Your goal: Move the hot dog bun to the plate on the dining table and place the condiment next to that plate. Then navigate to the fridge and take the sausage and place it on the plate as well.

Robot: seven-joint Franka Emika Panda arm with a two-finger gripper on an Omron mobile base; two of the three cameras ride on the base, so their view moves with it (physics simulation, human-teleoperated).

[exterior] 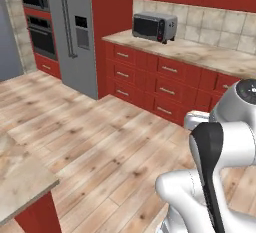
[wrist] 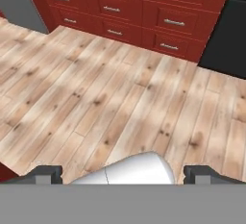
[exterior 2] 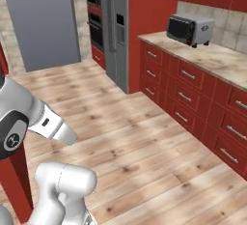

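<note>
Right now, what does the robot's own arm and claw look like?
The arm is built of glossy white rounded segments, with a dark black band at one joint and a round dark cap with small markings on another. No loose cables show. The claw has two small dark grey, blocky fingertips, set well apart at the bottom of the hand view.

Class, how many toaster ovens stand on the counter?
1: the toaster oven sits on the counter by the tiled wall, right of the fridge. Others may lie outside view.

We see a marble counter (exterior: 200, 52) along the red drawers, and a toaster oven (exterior: 154, 26) stands on it. The wooden floor (exterior: 110, 147) lies below.
</note>
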